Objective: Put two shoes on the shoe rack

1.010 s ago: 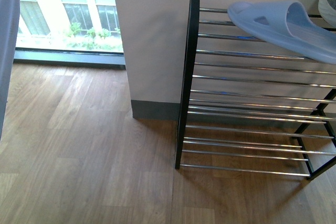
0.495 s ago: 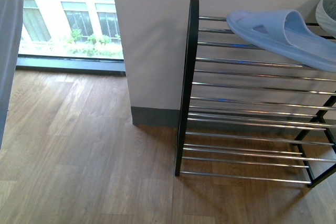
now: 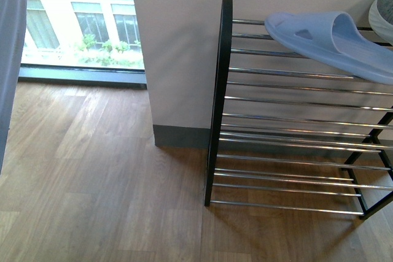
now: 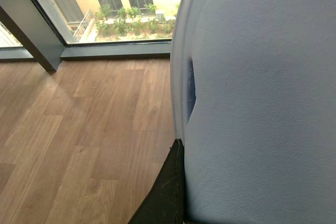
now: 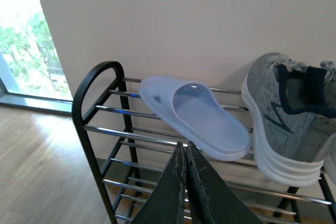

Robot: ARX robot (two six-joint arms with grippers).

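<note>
A: Why is that pale blue slide [image 3: 334, 41] lying across the top tier of the shoe rack [image 3: 219, 99], up around two o'clock in the front view?

B: It looks already delivered. It is sitting sole-down on the chrome rods, toe angled toward the arched black end, with a grey sneaker [image 5: 286, 114] standing just beside it, toe toward the wall. The lower tiers are showing nothing in these views.

A: And the second slide [image 4: 262, 103]?

B: It is filling the left wrist view, hanging over the wood floor [image 4: 79, 129] near the window [image 4: 105, 3], well apart from the rack. I judge it is being held still for now.

A: What are the jaws doing?

B: The left gripper [image 4: 168, 192] is showing one dark finger pressed against the slide's edge, so it appears clamped on it. The right gripper [image 5: 185, 153] is pointing at the rack with its fingers closed tip to tip, holding nothing.
</note>
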